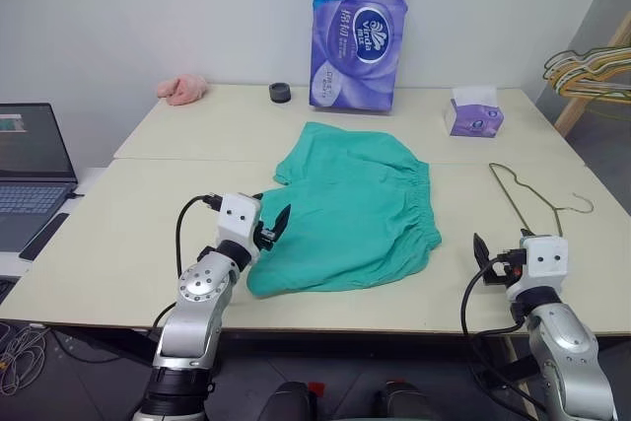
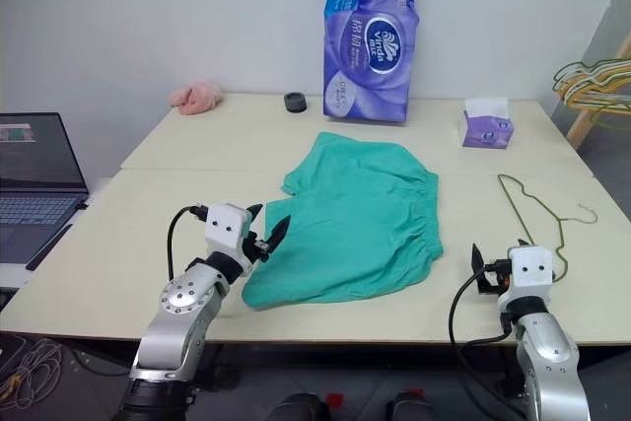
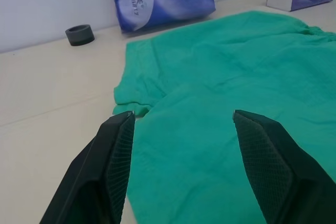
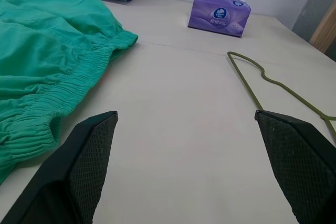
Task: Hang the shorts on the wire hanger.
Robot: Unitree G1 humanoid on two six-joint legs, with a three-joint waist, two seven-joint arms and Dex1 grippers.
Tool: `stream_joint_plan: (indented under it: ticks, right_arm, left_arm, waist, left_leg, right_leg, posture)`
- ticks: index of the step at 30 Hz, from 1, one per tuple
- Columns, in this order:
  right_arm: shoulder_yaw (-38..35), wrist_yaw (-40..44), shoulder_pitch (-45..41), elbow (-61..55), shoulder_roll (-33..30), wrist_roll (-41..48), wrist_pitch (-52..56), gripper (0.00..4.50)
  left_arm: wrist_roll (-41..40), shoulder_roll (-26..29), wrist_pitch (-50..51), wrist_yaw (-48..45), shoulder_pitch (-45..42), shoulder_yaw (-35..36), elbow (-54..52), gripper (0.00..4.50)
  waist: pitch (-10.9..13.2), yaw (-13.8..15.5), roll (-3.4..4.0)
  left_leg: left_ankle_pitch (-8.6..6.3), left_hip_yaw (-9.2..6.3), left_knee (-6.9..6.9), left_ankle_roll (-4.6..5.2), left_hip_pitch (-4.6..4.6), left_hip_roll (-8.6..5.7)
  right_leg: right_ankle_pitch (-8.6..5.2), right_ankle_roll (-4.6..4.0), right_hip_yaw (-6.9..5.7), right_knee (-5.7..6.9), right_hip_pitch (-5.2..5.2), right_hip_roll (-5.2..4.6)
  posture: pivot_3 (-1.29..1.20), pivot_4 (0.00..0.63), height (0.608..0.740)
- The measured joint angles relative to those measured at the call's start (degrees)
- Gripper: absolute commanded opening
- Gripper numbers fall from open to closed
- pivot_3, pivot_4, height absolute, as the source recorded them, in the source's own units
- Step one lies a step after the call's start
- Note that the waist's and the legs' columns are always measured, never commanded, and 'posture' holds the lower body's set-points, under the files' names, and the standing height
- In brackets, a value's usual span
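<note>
— Shorts (image 1: 360,206) were what we checked first: teal cloth lying flat on the tabletop (image 1: 118,234), spread between our two arms, with nothing threaded through them yet.

— And which way did they run?

— We judged the long axis as going from the near left corner away toward the far middle, with the gathered waistband along the right-hand edge, facing the wire hanger (image 1: 537,199). The leg openings pointed toward the left side, opposite the waistband.

— Which arm sat closer to the cloth?

— Our left pincer (image 1: 272,226) was nearer by far: it hovered just over the near left corner of the shorts, fingers (image 3: 118,145) spread apart and holding nothing. The cloth stretched straight ahead of it.

— And the other one?

— Our right pincer (image 1: 503,253) stood wide open and empty too, near the tabletop's front edge. The hanger lay flat just beyond it and slightly to its right, hook curled toward the right, its triangle stretching away from us. The waistband lay to that pincer's left, apart from the wire.

— So the split seemed plain?

— We thought so: left for the shorts, right for the hanger.
</note>
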Motion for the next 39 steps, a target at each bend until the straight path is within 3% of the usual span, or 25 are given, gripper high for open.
stream_joint_plan:
  ticks: [19, 24, 27, 33, 39]
  right_arm:
    - [0.5, 2.8, -0.2, 0.3, -1.1, 0.7, 0.4, 4.46]
    - [0.7, 3.2, -0.2, 0.2, -1.3, 0.9, 1.1, 4.50]
    - [1.5, 4.6, 0.3, -0.6, -2.0, 1.3, 1.2, 4.50]
    - [2.6, 12.5, 2.8, -7.0, -7.8, 4.6, 2.1, 4.50]
    - [11.0, 23.9, 5.2, -17.0, -16.8, 8.7, 6.9, 4.50]
  left_arm:
    - [-1.3, 0.8, 0.8, -1.5, 2.5, 0.1, -0.2, 3.14]
    - [-5.8, 1.4, 1.8, -6.1, 3.8, 0.2, -2.8, 4.30]
    - [-8.1, 4.1, 3.5, -10.3, 4.4, -0.4, -4.5, 4.45]
    - [-10.5, 15.4, 8.2, -23.3, 5.3, -4.4, -4.9, 4.45]
    - [-10.0, 21.7, 9.0, -33.0, 0.7, -8.9, -2.3, 4.45]
  waist:
    - [0.1, 0.0, 0.02]
    - [0.2, 0.0, 0.06]
    - [0.4, -0.2, 0.21]
    - [1.0, -1.1, 0.30]
    - [1.3, -1.5, 0.18]
  left_leg:
    - [0.00, 0.00, 0.00, 0.00, 0.00, 0.01]
    - [0.00, 0.00, 0.00, 0.00, -0.01, 0.02]
    - [0.00, 0.01, 0.00, 0.00, -0.01, 0.03]
    - [0.00, 0.00, -0.01, 0.00, -0.01, 0.07]
    - [-0.01, 0.00, -0.01, 0.00, -0.01, 0.11]
  right_leg:
    - [-0.04, -0.06, 0.00, 0.00, 0.00, 0.00]
    - [-0.15, -0.26, 0.01, -0.02, -0.01, -0.03]
    - [-0.18, -0.30, 0.02, -0.01, -0.01, -0.02]
    - [-0.21, -0.35, -0.01, -0.01, -0.02, 0.00]
    - [-0.23, -0.38, -0.03, -0.03, -0.04, 0.00]
  posture:
    - [0.04, 0.063, 0.740]
    - [0.03, 0.066, 0.740]
    - [0.01, 0.069, 0.740]
    - [-0.01, 0.066, 0.740]
    - [-0.04, 0.057, 0.740]
